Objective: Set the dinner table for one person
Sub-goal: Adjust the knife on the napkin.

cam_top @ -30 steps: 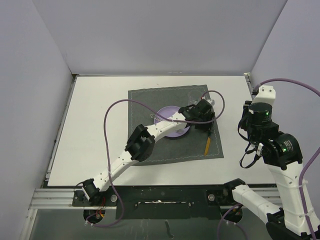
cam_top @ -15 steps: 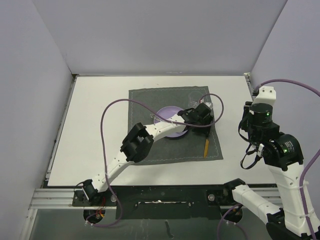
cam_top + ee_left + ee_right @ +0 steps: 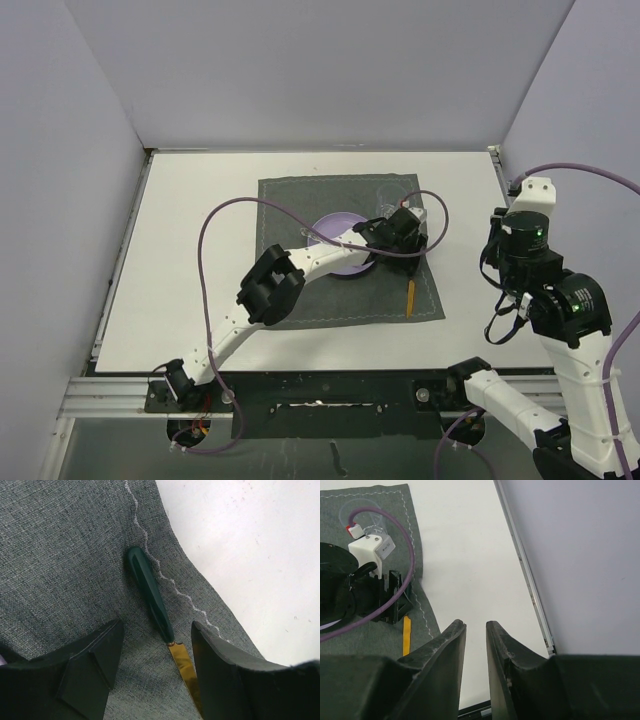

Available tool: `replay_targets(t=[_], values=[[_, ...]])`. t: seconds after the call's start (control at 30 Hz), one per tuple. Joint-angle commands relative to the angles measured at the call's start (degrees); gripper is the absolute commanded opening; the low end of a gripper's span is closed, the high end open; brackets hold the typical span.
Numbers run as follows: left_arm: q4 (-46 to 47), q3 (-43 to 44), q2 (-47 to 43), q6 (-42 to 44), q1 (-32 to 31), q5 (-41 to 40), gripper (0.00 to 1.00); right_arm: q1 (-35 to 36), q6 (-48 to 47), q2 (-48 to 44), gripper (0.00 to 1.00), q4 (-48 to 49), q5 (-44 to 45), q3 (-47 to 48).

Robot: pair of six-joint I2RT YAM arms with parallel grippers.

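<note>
The dinner table (image 3: 190, 260) is a wide white top with a dark grey placemat (image 3: 300, 200) in its middle. A purple plate (image 3: 335, 225) lies on the placemat. A knife with a green handle (image 3: 149, 591) and a gold blade (image 3: 411, 296) lies flat along the placemat's right stitched edge. My left gripper (image 3: 157, 627) hangs low over it, open. One finger (image 3: 95, 655) stands on each side of the knife, and neither presses on it. My right gripper (image 3: 475, 624) hovers over bare table at the right. Its jaws stand a narrow gap apart with nothing between them.
A clear glass (image 3: 362, 516) stands at the placemat's far right corner, just beyond my left wrist. The left arm's purple cable (image 3: 215, 225) loops over the placemat. Grey walls close the table's back and sides. A metal rail (image 3: 300, 385) runs along its near edge.
My left gripper's jaws have spread wider around the knife, and the left wrist has shifted slightly left. The right arm has hardly moved.
</note>
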Motion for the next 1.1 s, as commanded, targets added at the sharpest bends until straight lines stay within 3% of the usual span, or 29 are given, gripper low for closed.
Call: replay_targets(t=[0.0, 0.2, 0.43, 0.67, 0.83, 1.07], values=[[1.53, 1.03, -5.72, 4.34, 0.21, 0.34, 0.56, 0.48, 0.61, 0.73, 0.25, 0.28, -0.32, 1.71], [6.03, 4.06, -6.52, 8.06, 1.29, 1.45, 0.61, 0.49, 0.57, 0.24, 0.25, 0.22, -0.23, 1.26], [15.6, 1.14, -8.79, 7.03, 3.91, 6.06, 0.71, 0.45, 0.2, 0.58, 0.25, 0.28, 0.27, 0.8], [14.76, 3.94, -12.61, 8.16, 8.88, 5.23, 0.75, 0.49, -0.11, -0.34, 0.27, -0.46, 0.55, 1.15], [10.3, 1.58, -24.04, 9.76, 15.29, 2.58, 0.75, 0.49, -1.07, 0.41, 0.31, -1.03, -5.02, -0.34], [5.38, -18.97, -50.2, 9.56, 22.86, -4.31, 0.8, 0.39, -2.41, 2.82, 0.34, 7.82, -26.54, -7.99]])
